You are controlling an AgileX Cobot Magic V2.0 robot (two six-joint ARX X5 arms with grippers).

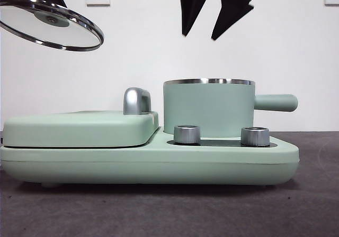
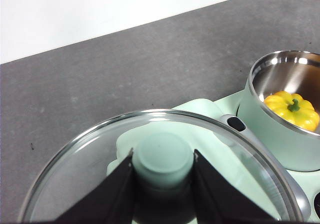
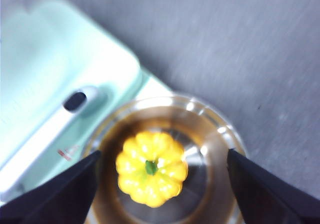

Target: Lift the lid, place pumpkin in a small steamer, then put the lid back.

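Note:
The mint-green small steamer (image 1: 208, 108) stands uncovered on the appliance base, its straight handle pointing right. Inside it lies the yellow pumpkin (image 3: 151, 168) with its green stem up, also visible in the left wrist view as the pumpkin (image 2: 292, 109) on the steel bottom of the steamer (image 2: 280, 115). My right gripper (image 1: 214, 21) hangs open high above the steamer, nothing between its jaws. My left gripper (image 2: 163, 184) is shut on the mint knob of the glass lid (image 1: 50, 25), held tilted in the air at upper left, over the griddle side.
The flat mint-green griddle cover (image 1: 79, 127) with a chrome handle (image 1: 136, 100) lies left of the steamer. Two steel dials (image 1: 187, 134) sit on the front of the base (image 1: 148, 165). Dark grey tabletop and a white wall surround it.

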